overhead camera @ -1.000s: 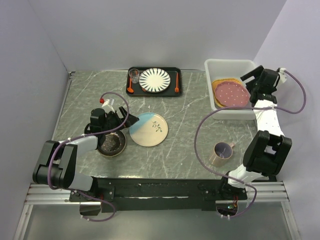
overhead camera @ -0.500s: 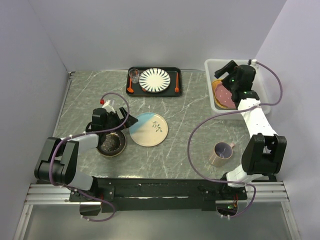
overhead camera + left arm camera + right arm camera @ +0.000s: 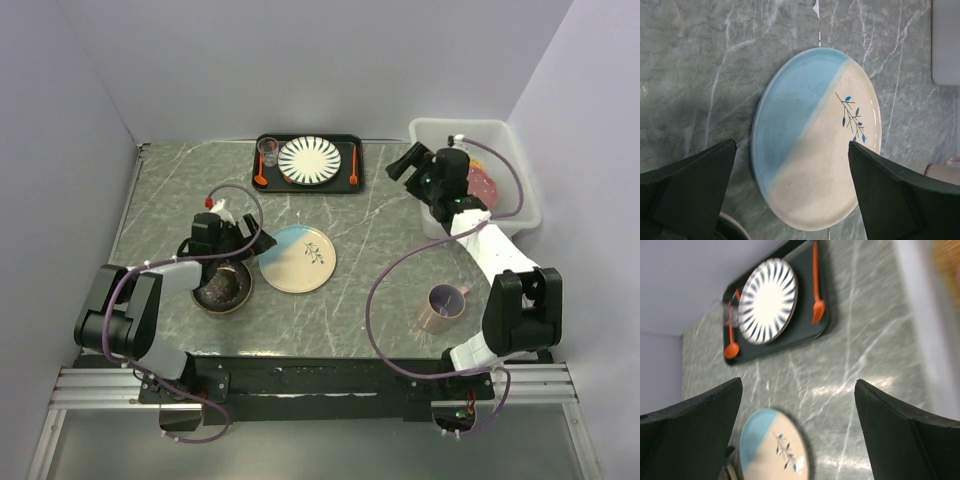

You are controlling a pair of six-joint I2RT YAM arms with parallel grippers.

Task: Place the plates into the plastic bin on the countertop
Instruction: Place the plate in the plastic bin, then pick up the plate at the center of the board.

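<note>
Left claw [image 3: 258, 240], spread and empty, faced the blue-cream plate [image 3: 300, 260], needing a rim grip, while right claw [image 3: 405, 163] hung open just left of the plastic bin [image 3: 500, 128].

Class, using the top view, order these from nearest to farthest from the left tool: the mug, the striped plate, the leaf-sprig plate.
1. Leaf-sprig plate, just right of the left tool.
2. Striped plate, on the black tray at the back.
3. Mug, far right, near the front edge.
</note>
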